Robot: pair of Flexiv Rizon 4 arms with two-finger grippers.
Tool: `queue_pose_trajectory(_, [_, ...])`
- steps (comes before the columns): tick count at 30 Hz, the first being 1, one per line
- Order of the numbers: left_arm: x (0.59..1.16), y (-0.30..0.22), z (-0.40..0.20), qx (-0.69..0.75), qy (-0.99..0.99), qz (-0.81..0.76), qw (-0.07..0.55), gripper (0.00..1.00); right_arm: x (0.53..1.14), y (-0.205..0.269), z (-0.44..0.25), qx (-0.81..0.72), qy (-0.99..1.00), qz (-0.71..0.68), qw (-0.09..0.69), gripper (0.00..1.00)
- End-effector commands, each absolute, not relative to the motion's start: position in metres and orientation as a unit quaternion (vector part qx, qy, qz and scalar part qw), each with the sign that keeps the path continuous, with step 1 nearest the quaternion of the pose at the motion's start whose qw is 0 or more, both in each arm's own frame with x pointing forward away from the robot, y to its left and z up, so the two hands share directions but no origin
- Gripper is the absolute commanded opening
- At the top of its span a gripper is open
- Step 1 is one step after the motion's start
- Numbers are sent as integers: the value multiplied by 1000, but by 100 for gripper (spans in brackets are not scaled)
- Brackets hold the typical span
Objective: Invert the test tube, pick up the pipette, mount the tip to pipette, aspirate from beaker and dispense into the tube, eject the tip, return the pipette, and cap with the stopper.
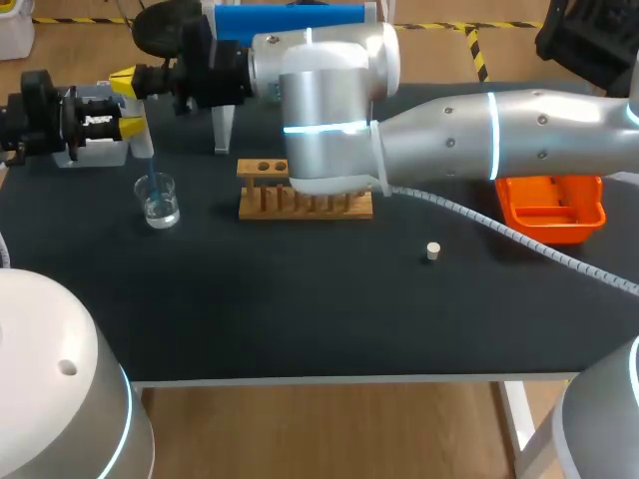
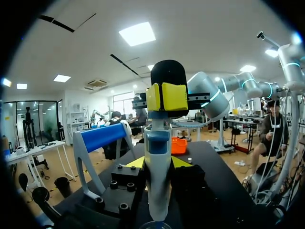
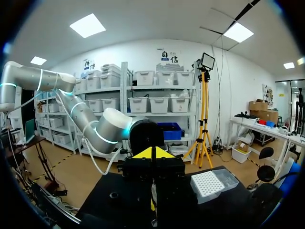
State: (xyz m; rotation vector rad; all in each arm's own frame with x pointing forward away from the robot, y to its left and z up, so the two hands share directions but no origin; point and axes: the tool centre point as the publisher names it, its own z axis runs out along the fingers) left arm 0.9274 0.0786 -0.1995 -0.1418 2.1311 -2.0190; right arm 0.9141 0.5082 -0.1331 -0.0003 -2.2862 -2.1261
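My left gripper [image 1: 133, 128] is shut on the upright white and blue pipette [image 2: 157, 167], with a yellow tip on either side of its body. The pipette's blue tip [image 1: 153, 186] dips into the glass beaker [image 1: 160, 207], which holds clear liquid. My right arm reaches across from the right; its gripper [image 2: 167, 97] is shut and sits on top of the pipette's head. The wooden tube rack [image 1: 305, 196] stands mid-table, partly behind the right arm, and I see no test tube. A small pale stopper [image 1: 432, 251] lies on the mat to the right.
An orange bin [image 1: 551, 208] sits at the right, under the right arm. The blue-topped pipette stand [image 1: 290, 20] is at the back, behind the grippers. A white tip box [image 3: 209, 183] lies ahead of the right gripper. Dark mat in front of the rack is bare.
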Motion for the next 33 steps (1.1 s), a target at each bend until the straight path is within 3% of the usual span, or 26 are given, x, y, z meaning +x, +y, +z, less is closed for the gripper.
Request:
queue_pose_trajectory(1, [927, 79, -197, -48, 722, -683, 101, 0, 914, 500, -120, 2, -726, -688, 1, 0])
queue_pose_trajectory(2, [927, 79, -197, -48, 722, -683, 101, 0, 914, 497, -116, 4, -724, -690, -2, 0])
queue_pose_trajectory(3, [927, 79, -197, -48, 722, -683, 101, 0, 914, 495, -112, 4, -722, -692, -5, 9])
queue_pose_trajectory(4, [927, 79, -197, -48, 722, -683, 101, 0, 914, 491, -105, 4, -719, -695, -8, 41])
queue_pose_trajectory(5, [927, 79, -197, -48, 722, -683, 101, 0, 914, 487, -100, 4, -717, -697, -10, 62])
queue_pose_trajectory(6, [927, 79, -197, -48, 722, -683, 101, 0, 914, 482, -96, 5, -716, -698, -13, 100])
queue_pose_trajectory(17, [927, 79, -197, -48, 722, -683, 101, 0, 912, 405, -57, 15, -712, -700, -50, 100])
queue_pose_trajectory(33, [927, 79, -197, -48, 722, -683, 101, 0, 939, 262, -69, -2, -729, -676, -101, 100])
